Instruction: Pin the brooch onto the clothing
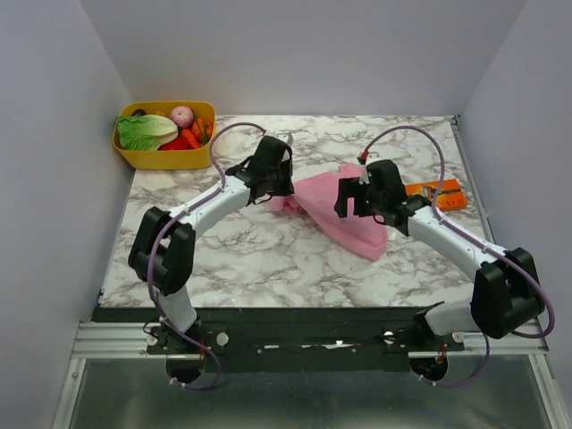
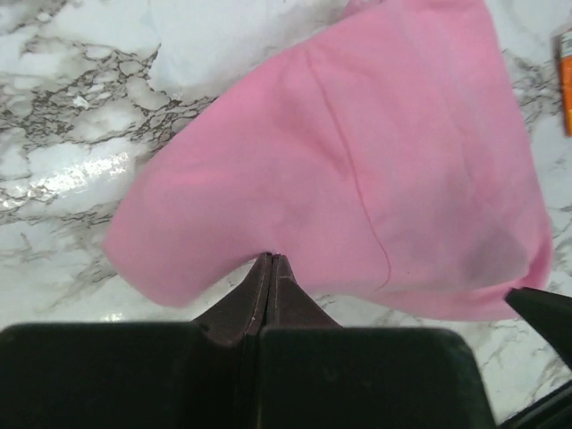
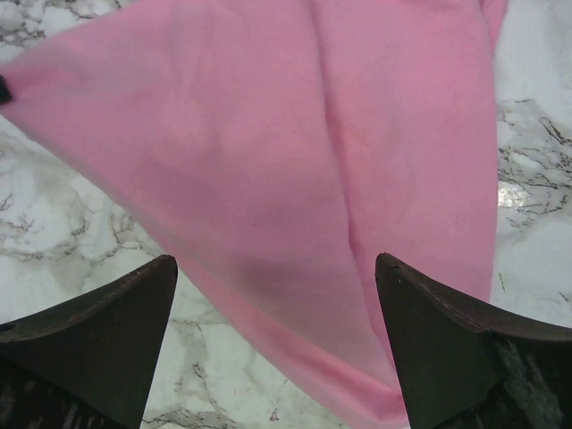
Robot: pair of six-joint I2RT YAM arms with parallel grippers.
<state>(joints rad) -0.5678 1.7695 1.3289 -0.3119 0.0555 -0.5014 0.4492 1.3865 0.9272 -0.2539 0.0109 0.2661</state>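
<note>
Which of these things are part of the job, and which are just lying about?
Job: pink T-shirt, left tool pinching its edge, right tool open over it; brooch not visible.
Lying about: yellow tub of vegetables, orange packet.

Clothing: plain pink soft fabric, bunched up rather than spread flat.
Place: on the marble table, about the middle of the scene, a little toward the far side.
Shape: a rough wedge — broader at the far side, narrowing to a rounded end at the near right.
Surface: long soft folds, with one thin seam line running across.
Left edge: drawn to a point — pinched between the closed fingertips of the left gripper.
</note>
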